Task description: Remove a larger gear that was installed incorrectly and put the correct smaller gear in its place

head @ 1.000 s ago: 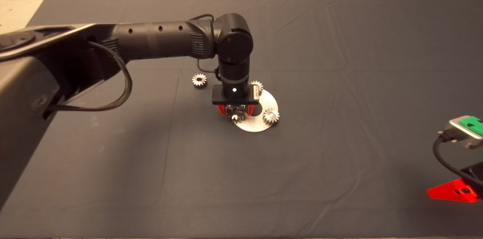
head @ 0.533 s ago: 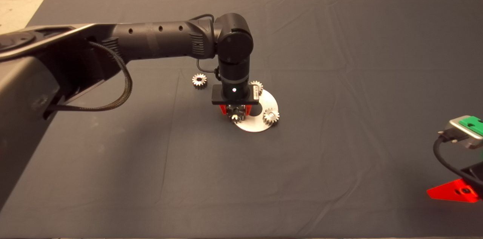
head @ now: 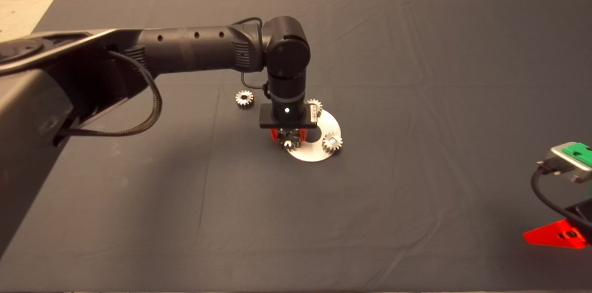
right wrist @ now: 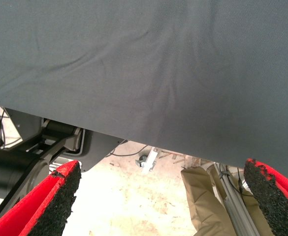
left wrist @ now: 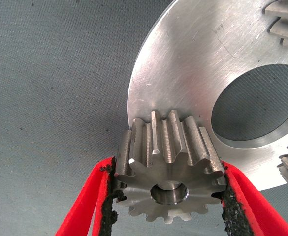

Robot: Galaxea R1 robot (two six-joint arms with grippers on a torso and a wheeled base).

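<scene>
The round silvery metal plate [head: 323, 123] near the mat's middle is crowded: the left gripper [head: 290, 136] is clamped on the chunky-toothed steel larger gear [left wrist: 169, 169] at its near-left edge, a small fine-toothed steel gear [head: 332, 142] stands at its right edge, and another small gear [head: 315, 105] at its far edge is partly hidden by the wrist. A lone small fine-toothed gear [head: 244, 98] lies left of the plate. The dark cloth mat [head: 416, 76] lies open right and near, where the right gripper [head: 557, 236] is parked, jaws spread.
</scene>
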